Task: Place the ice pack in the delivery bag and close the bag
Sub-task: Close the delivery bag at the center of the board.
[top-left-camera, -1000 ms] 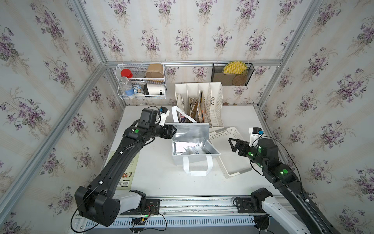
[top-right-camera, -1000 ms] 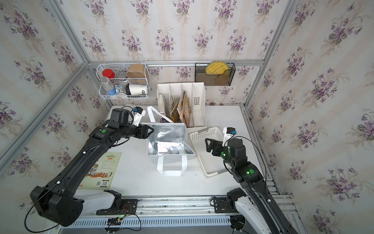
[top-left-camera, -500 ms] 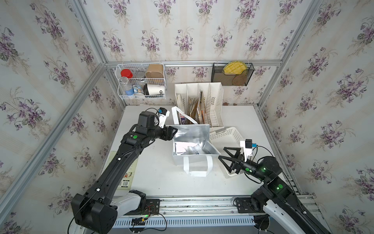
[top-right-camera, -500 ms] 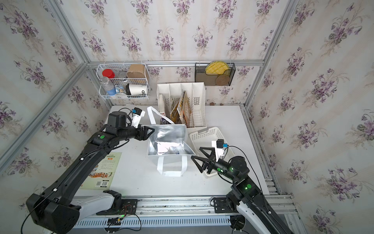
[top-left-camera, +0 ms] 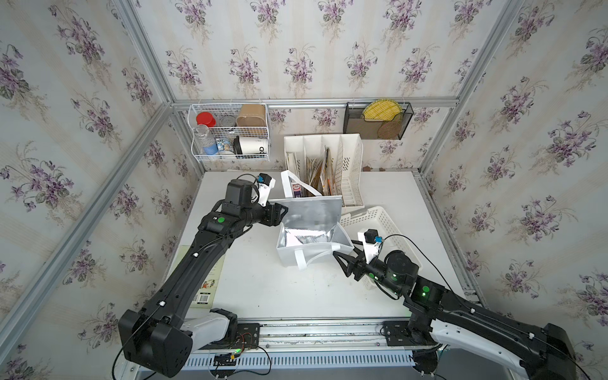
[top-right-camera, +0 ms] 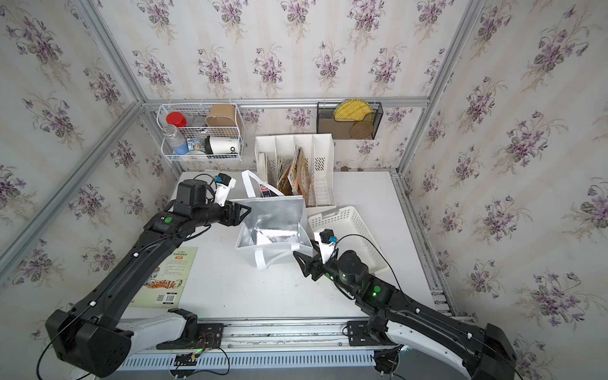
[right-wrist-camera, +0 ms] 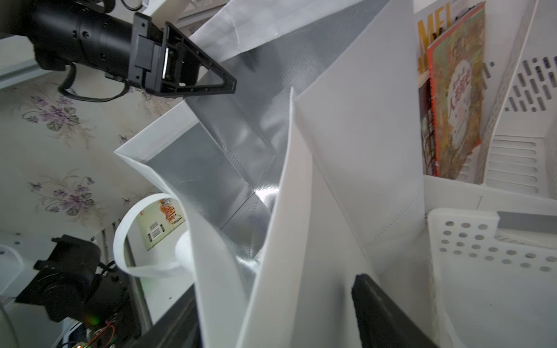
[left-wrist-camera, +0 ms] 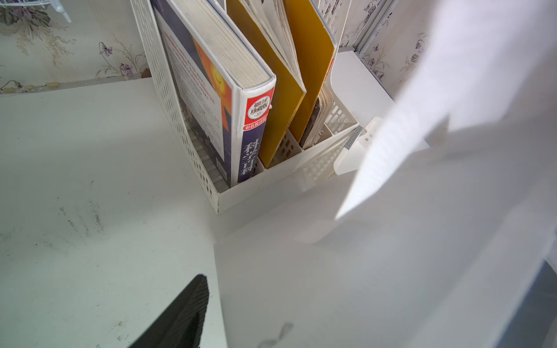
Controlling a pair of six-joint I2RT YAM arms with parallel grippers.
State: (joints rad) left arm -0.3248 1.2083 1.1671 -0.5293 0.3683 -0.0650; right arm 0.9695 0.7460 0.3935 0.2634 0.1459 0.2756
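- Right end effector [top-left-camera: 340,263] spread, astride a corner of the bag [top-left-camera: 309,214].
- Left end effector [top-right-camera: 245,210] at the opposite rim; can't tell its grip.

Walls: cream wallpaper [top-left-camera: 296,49] with purple flower sprigs. Silver aluminium frame rails [top-left-camera: 312,102]. White, scuffed tabletop [top-left-camera: 279,296]. Light even.

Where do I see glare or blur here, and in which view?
Right wrist view: glare on the foil lining of the delivery bag. Left wrist view: its wall near the lens is blurred, the books sharp. Both top views: evenly lit, sharp.
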